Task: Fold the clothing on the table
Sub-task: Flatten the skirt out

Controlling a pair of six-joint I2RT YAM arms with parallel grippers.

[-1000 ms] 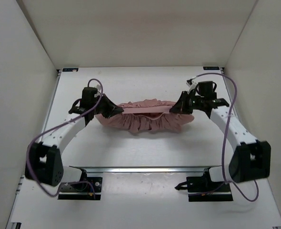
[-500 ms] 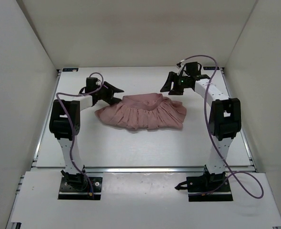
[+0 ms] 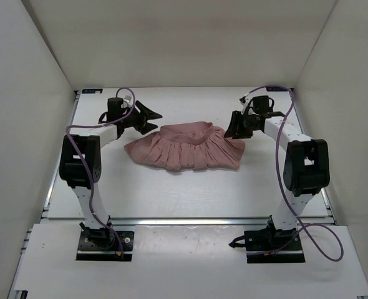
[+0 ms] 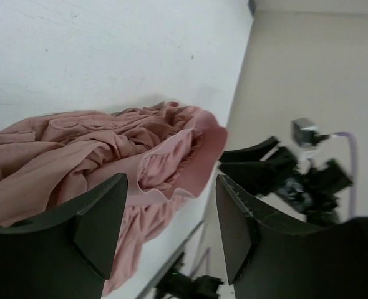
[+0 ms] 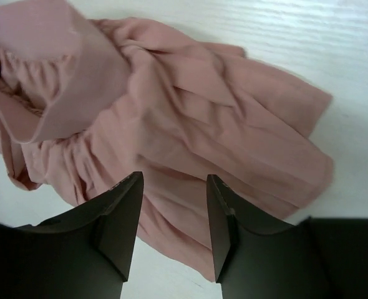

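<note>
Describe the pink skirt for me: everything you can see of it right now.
The skirt is dusty pink, of soft, thin-looking fabric with gathered pleats. Its curved waistband runs along the far edge, and the ruffled hem fans out toward the arms. It lies spread but wrinkled near the middle of the table. The left gripper and right gripper stand open by its far corners; neither grips it.

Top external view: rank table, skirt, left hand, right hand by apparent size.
1. table, largest by far
2. pink skirt
3. left hand and right hand: they look about alike, so no ranking between them
</note>
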